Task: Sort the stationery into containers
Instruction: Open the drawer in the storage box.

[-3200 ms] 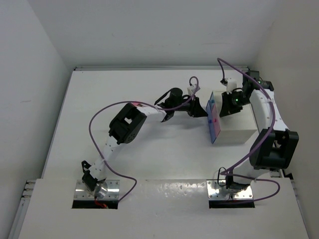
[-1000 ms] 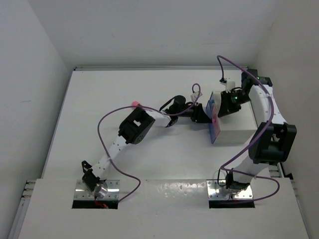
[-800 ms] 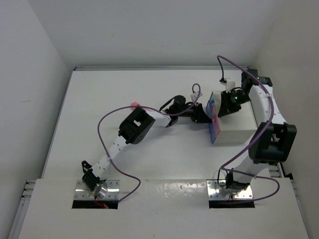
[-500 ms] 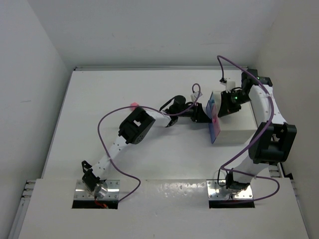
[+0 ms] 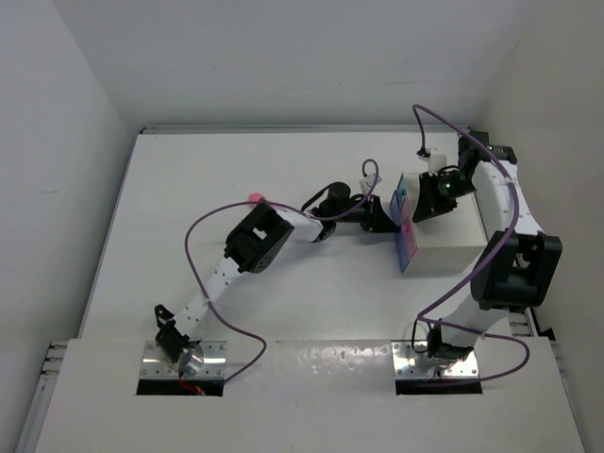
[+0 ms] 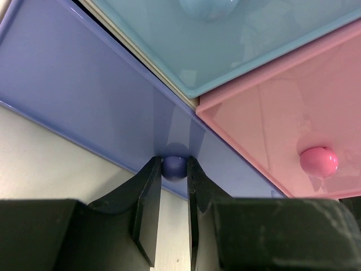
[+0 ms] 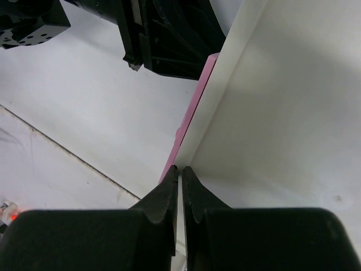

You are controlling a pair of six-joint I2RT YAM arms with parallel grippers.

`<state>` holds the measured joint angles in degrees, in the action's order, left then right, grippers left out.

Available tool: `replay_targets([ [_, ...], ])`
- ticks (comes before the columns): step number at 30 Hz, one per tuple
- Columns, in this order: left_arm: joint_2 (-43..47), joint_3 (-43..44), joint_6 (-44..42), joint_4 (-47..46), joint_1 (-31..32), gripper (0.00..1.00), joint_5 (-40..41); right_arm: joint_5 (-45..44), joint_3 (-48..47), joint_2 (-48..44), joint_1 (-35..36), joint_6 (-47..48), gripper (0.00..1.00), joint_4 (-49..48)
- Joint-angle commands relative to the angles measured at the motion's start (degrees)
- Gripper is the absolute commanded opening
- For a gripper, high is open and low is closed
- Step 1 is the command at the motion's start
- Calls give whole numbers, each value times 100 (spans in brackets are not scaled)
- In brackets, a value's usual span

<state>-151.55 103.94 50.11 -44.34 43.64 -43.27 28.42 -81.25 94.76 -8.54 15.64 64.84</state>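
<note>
The white cabinet [image 5: 455, 247] stands at the right with its drawer fronts [image 5: 407, 236] facing left. My left gripper [image 5: 384, 217] is at those fronts. In the left wrist view it [image 6: 174, 161] is shut on the small knob [image 6: 174, 169] of the blue drawer [image 6: 84, 96]. The pink drawer [image 6: 271, 130] with its pink knob [image 6: 318, 160] is beside it. My right gripper [image 7: 178, 168] is shut and empty, its tips at the cabinet's top front edge [image 7: 225, 84], next to the pink drawer's rim [image 7: 192, 121]. One small pink piece [image 5: 253, 196] lies by the left arm; the other stationery is out of view.
A light blue drawer front [image 6: 237, 39] sits above the blue and pink ones. Purple cables [image 5: 203, 222] loop over both arms. White walls close the table [image 5: 189, 170] at the back and on both sides. The left gripper's body [image 7: 163, 39] shows just beyond the cabinet edge.
Since 3.2 s ago my left gripper moved down at the drawer fronts, and my right gripper shifted left over the cabinet's top edge. Over the last second my left gripper closed.
</note>
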Motion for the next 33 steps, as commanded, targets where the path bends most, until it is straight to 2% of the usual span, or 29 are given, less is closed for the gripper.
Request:
replay_targets([
  [1, 310, -181, -291, 135, -127, 0, -94, -232, 4, 201, -60, 106, 4, 205],
  [24, 1039, -1113, -1064, 751, -461, 0, -94, -223, -40, 245, -219, -17, 5, 99],
  [28, 1031, -1113, -1082, 760, -470, 0, -103, -188, -163, 113, -228, -192, 25, -84],
  [29, 1039, -1104, -1073, 751, -453, 0, -94, -197, -180, 78, -219, -236, 35, -129],
  [33, 1031, -1034, -1117, 821, -461, 0, -103, -381, -382, -28, -210, -491, 51, -243],
])
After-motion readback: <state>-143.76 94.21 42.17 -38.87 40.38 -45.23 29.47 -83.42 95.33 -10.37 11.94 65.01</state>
